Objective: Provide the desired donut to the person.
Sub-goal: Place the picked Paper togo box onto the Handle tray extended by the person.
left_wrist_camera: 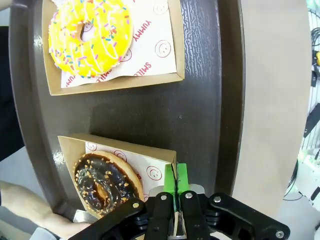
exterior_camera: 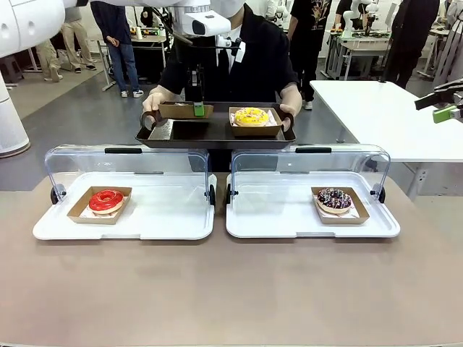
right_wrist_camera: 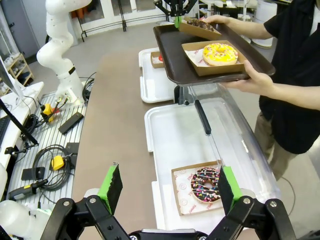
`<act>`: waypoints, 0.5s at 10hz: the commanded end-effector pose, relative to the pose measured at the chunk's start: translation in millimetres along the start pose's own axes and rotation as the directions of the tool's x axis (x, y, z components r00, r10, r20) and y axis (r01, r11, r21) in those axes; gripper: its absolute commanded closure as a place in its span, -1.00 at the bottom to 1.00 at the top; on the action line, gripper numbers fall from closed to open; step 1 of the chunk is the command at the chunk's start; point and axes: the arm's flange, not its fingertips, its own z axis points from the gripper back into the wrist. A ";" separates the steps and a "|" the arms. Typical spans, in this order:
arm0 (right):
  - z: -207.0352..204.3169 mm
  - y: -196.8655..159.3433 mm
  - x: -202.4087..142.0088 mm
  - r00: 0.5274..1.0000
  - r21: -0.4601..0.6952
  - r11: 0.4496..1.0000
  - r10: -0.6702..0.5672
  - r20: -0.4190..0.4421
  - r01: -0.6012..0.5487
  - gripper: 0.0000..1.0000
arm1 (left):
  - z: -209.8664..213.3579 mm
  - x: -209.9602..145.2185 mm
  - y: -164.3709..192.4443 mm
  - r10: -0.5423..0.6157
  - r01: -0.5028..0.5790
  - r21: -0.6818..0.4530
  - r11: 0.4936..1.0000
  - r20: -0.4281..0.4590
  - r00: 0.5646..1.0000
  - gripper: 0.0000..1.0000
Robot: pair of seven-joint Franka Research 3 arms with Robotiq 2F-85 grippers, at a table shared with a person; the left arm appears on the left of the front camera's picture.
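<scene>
The left gripper (left_wrist_camera: 175, 192) has its green pads pinched together on the rim of a brown cardboard tray (left_wrist_camera: 150, 160) holding a chocolate-glazed donut with nut sprinkles (left_wrist_camera: 102, 182), which hangs just above the dark brown plastic serving tray (left_wrist_camera: 200, 100) that the person (exterior_camera: 239, 58) holds up in both hands. To finish well, I would part the jaws only once the cardboard lies flat, then lift straight up so the paper edge is not dragged. A yellow-iced sprinkled donut (left_wrist_camera: 90, 37) sits beside it. The right gripper (right_wrist_camera: 167, 187) hangs wide open, facing the white display tray (right_wrist_camera: 170, 125) with a dark sprinkled donut (right_wrist_camera: 205, 184).
</scene>
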 end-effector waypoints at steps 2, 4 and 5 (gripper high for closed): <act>-0.4 0.3 0.2 1.000 -0.001 1.000 -0.001 0.008 0.001 -1.00 | 8.5 12.9 24.8 0.036 -0.035 -0.054 0.998 0.006 0.999 0.97; -0.4 0.3 0.2 1.000 -0.001 1.000 -0.001 0.008 0.001 -1.00 | 0.3 11.4 31.6 0.044 -0.044 -0.066 0.997 -0.002 0.999 0.97; -0.4 0.3 0.2 1.000 -0.001 1.000 -0.001 0.008 0.001 -1.00 | -2.4 10.2 33.2 0.047 -0.047 -0.068 0.997 0.001 0.999 0.97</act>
